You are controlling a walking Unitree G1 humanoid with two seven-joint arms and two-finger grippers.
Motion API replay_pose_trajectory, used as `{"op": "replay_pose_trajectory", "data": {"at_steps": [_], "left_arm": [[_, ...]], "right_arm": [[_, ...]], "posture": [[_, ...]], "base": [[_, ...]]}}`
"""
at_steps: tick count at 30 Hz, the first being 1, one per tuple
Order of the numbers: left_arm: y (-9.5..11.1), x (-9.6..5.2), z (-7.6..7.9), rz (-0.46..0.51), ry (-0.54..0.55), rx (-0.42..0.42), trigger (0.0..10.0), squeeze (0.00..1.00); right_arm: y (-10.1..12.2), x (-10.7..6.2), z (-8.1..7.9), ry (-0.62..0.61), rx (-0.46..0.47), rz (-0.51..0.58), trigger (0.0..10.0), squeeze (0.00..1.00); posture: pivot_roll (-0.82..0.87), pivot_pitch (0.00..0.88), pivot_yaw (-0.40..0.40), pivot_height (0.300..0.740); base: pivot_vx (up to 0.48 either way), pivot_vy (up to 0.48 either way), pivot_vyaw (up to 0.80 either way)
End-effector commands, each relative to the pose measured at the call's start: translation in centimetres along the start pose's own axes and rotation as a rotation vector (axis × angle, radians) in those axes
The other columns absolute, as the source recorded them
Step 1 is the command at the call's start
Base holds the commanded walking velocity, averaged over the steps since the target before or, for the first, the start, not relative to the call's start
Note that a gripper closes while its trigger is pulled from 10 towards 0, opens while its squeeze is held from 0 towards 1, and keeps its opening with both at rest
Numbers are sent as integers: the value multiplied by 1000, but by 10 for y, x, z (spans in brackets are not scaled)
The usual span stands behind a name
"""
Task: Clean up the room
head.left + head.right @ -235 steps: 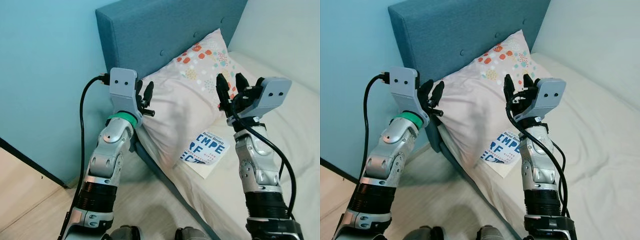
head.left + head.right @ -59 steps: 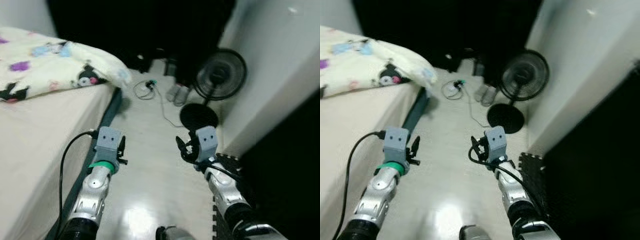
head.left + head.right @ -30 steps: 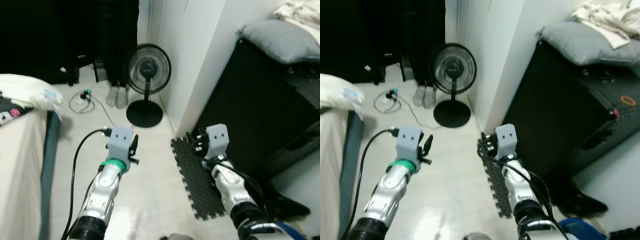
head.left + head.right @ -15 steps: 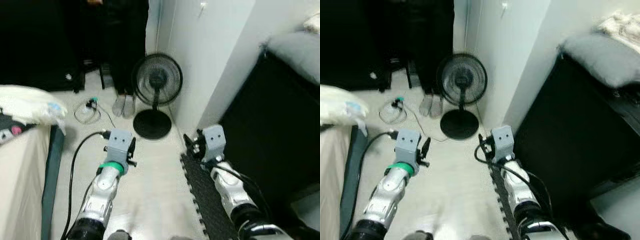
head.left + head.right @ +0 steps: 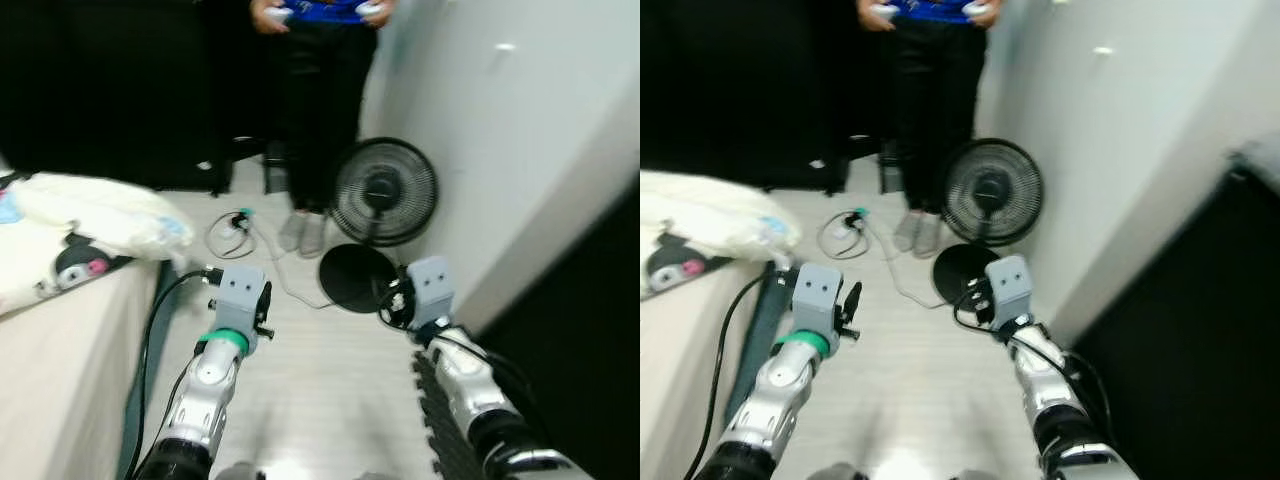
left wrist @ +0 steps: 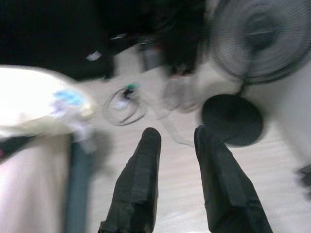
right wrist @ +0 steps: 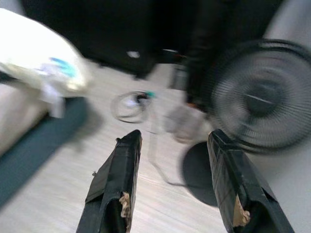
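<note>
Left gripper (image 6: 172,138) and right gripper (image 7: 176,141), jaws apart, empty above pale floor (image 5: 310,400); advise approaching coiled grey cable (image 5: 232,232) slowly, avoiding black pedestal fan (image 5: 385,192).

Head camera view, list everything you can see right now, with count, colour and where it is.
Standing fan: one, black, on the floor by the white wall, ahead and to the right.
Coiled cable: one, light with a green bit, on the floor left of the fan.
Blanket: one, cream with cartoon prints, bunched on the bed at the left.
Bed: one, beige top with a teal edge, along the left.
Foam mat: one, black, on the floor at the lower right.
Person: one, dark trousers and blue top, standing behind the fan.
Left hand: one, black fingers slightly apart, empty, above the floor.
Right hand: one, black fingers open, empty.
</note>
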State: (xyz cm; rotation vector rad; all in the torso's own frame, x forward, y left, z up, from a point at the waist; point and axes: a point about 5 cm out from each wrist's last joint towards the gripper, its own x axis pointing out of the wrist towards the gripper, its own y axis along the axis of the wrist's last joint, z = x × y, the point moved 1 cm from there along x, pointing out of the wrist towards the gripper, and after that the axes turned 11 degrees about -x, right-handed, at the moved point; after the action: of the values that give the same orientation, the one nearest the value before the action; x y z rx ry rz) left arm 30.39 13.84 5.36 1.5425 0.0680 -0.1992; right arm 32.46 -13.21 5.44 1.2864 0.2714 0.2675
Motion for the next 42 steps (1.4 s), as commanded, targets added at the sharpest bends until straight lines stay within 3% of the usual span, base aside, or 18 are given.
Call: {"op": "replay_pose_trajectory", "data": {"at_steps": [1,7,14,20,37,42], "left_arm": [[-2,1,5,-12,-12,-1,10000,0],[1,3,6,-6,-19,1,10000,0],[19,13,2,26,-59,38,10000,0],[22,15,4,32,-70,41,10000,0],[14,10,10,8,-72,14,10000,0],[11,9,13,-9,-91,6,10000,0]], "right_arm": [[-6,-5,1,-5,12,-20,10000,0],[-5,-4,3,-19,28,-9,10000,0],[-2,-2,3,-89,93,7,10000,0],[-6,-6,4,-103,117,5,10000,0],[-9,-9,13,-100,68,-17,10000,0],[-12,-10,9,-77,46,-34,10000,0]], "posture": [[-5,0,7,740],[-1,0,31,740],[9,0,88,740],[5,1,87,740],[-5,22,58,740],[-8,27,54,740]], "base": [[390,0,0],[390,0,0],[372,0,0],[293,0,0],[267,0,0],[0,0,786]]}}
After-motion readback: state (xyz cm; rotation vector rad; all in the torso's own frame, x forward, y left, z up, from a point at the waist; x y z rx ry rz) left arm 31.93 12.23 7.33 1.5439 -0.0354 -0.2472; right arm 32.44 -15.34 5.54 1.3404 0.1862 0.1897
